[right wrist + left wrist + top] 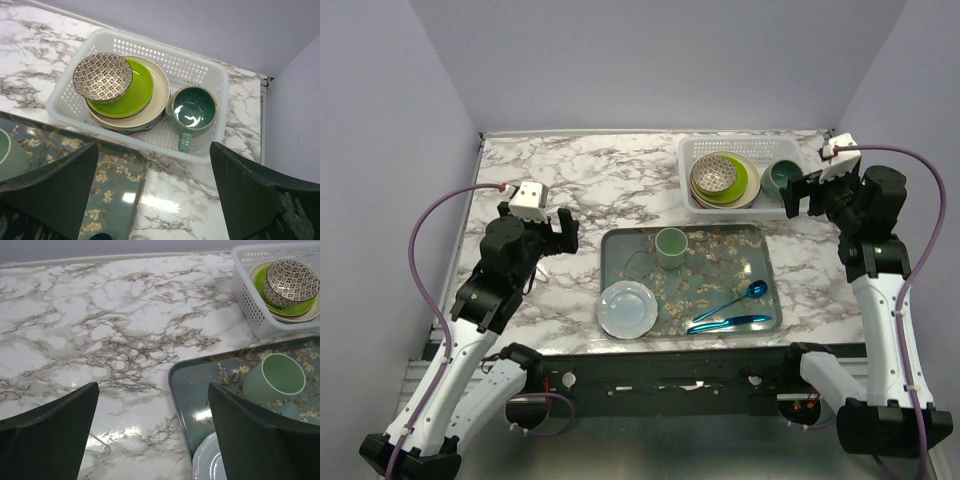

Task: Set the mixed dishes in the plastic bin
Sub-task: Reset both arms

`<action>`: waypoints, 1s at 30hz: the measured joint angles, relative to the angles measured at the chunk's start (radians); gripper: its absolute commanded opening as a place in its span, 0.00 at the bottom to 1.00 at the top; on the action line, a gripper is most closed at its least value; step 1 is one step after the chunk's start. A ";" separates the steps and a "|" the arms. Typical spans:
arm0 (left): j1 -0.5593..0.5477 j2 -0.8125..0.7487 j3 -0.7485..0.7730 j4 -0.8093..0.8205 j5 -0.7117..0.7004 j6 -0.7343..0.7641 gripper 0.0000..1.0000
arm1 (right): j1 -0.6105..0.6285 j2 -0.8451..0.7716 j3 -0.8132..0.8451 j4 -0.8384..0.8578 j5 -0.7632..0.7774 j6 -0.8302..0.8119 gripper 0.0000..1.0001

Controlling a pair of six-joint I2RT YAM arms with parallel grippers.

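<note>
The white lattice bin (692, 152) (210, 75) (250, 300) stands at the back right. In it lies a stack of plates with the lime green plate (132, 95) over a cream one (160, 105), the patterned bowl (714, 176) (102, 76) (291, 282) on top, and the dark teal mug (783, 176) (192, 107) beside them. My right gripper (152, 195) (807, 195) is open and empty, just in front of the bin. My left gripper (152, 435) (563, 232) is open and empty, over the marble left of the tray.
A grey-blue floral tray (620, 250) (185, 385) (115, 185) sits at centre front. It holds a pale green cup (671, 246) (272, 378), a pale blue plate (627, 309) (207, 462) and blue cutlery (732, 305).
</note>
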 measured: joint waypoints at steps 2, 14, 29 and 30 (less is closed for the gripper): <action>0.002 -0.016 -0.006 0.003 0.002 0.000 0.99 | -0.004 -0.045 -0.024 -0.001 0.001 0.034 1.00; 0.003 -0.035 -0.014 0.003 0.002 -0.007 0.99 | -0.006 -0.205 -0.043 -0.001 0.172 0.217 1.00; 0.003 -0.072 0.021 -0.043 0.018 -0.056 0.99 | -0.006 -0.270 -0.044 -0.012 0.232 0.252 1.00; 0.003 -0.076 0.027 -0.043 0.019 -0.059 0.99 | -0.006 -0.270 -0.044 -0.012 0.232 0.252 1.00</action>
